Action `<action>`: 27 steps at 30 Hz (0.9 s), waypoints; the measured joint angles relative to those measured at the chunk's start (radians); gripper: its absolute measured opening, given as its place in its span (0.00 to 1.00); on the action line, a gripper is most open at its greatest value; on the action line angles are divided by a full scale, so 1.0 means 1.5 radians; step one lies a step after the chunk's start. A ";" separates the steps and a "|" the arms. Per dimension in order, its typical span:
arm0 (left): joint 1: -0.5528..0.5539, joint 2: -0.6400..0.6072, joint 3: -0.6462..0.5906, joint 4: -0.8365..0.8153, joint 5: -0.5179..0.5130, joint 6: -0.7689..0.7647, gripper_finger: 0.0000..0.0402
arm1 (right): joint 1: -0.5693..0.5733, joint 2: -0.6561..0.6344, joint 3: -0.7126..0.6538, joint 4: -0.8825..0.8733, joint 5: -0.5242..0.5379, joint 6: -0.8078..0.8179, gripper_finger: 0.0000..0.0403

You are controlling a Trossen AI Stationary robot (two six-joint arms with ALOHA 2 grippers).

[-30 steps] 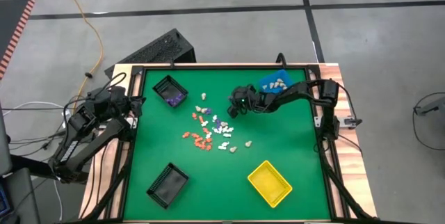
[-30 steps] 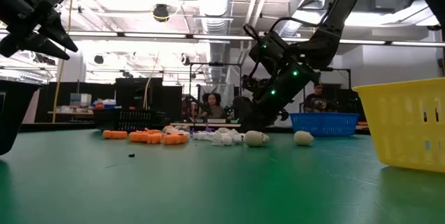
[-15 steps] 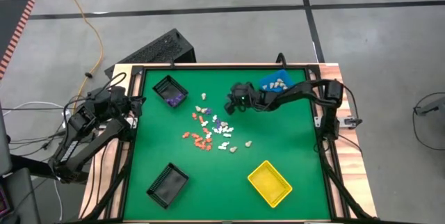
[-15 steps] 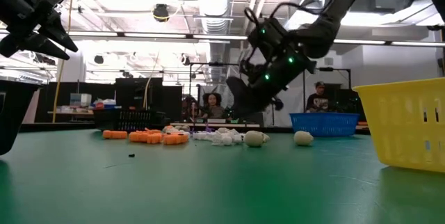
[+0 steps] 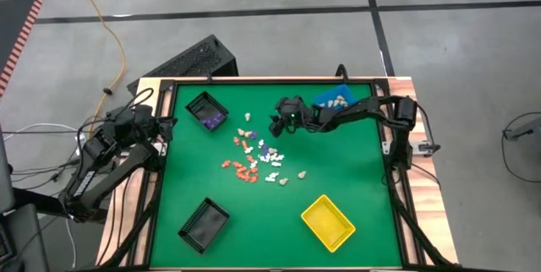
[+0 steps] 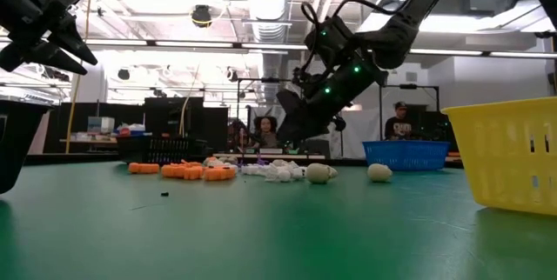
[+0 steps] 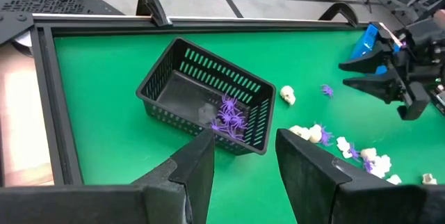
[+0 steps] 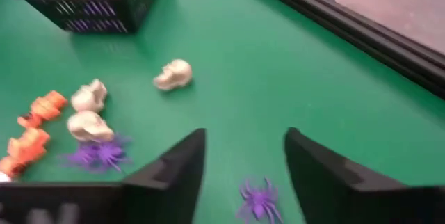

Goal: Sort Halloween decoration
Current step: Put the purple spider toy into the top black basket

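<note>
yellow bin [image 6: 513,158] cropped, tiny pieces [image 5: 254,158] indistinct

Four bins are set on the green table [image 5: 355,171]: black bins [image 5: 206,110] [image 5: 204,223] at the left corners, blue bin [image 5: 336,100] far right, yellow bin [image 5: 328,222] near right.

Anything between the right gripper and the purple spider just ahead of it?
Nothing: right wrist view shows bare green mat between the open right gripper and the purple spider.

Green table [image 5: 355,171]; orange, white, purple, beige decorations [image 5: 254,155]; blue bin [image 5: 336,99], yellow bin [image 5: 328,221].
</note>
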 joint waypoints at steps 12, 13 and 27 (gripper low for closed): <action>0.000 0.000 0.000 0.000 0.000 0.000 0.36 | 0.004 0.004 0.000 -0.070 0.032 -0.012 0.72; 0.000 0.000 0.000 0.000 0.000 0.000 0.36 | 0.004 0.012 0.000 -0.056 0.032 -0.015 0.72; 0.000 0.000 0.000 0.000 -0.004 -0.001 0.36 | 0.004 0.065 0.014 -0.068 0.065 -0.016 0.68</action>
